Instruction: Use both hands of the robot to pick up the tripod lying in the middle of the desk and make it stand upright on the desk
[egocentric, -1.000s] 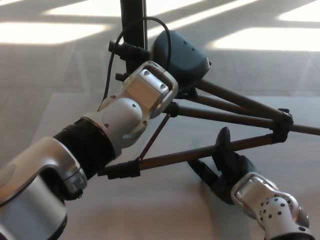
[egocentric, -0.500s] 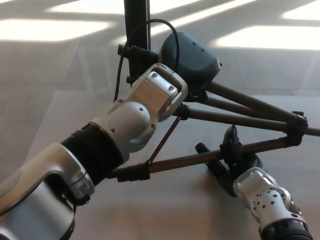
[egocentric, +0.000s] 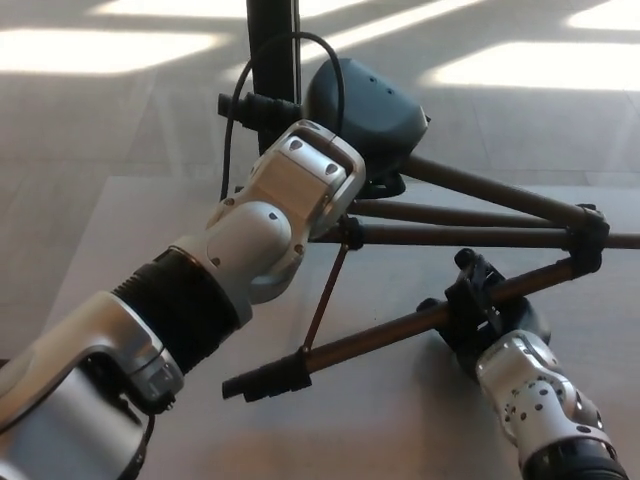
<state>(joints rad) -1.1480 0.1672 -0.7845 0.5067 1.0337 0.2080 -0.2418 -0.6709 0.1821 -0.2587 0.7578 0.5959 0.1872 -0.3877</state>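
A humanoid robot works a tripod (egocentric: 470, 215) off the table (egocentric: 120, 230), seen from its head camera. The right hand (egocentric: 480, 305) is clamped on the nearest leg (egocentric: 400, 328), thumb and fingers wrapped round the tube partway along it. The left hand (egocentric: 305, 195), the dark rounded shape, is at a leg near its foot end; the white wrist housing hides its fingers, so whether they grip cannot be told. Compared with half a second earlier, the near leg slopes more steeply, its black foot (egocentric: 265, 378) sitting lower in the frame while the right hand has stayed at the same height, and the left hand has drifted slightly left. The tripod lies tilted, legs splayed toward the left, a black post in the background running up out of frame. That suggests the lift is under way but the stand is far from upright; the legs appear not yet set under the hub.
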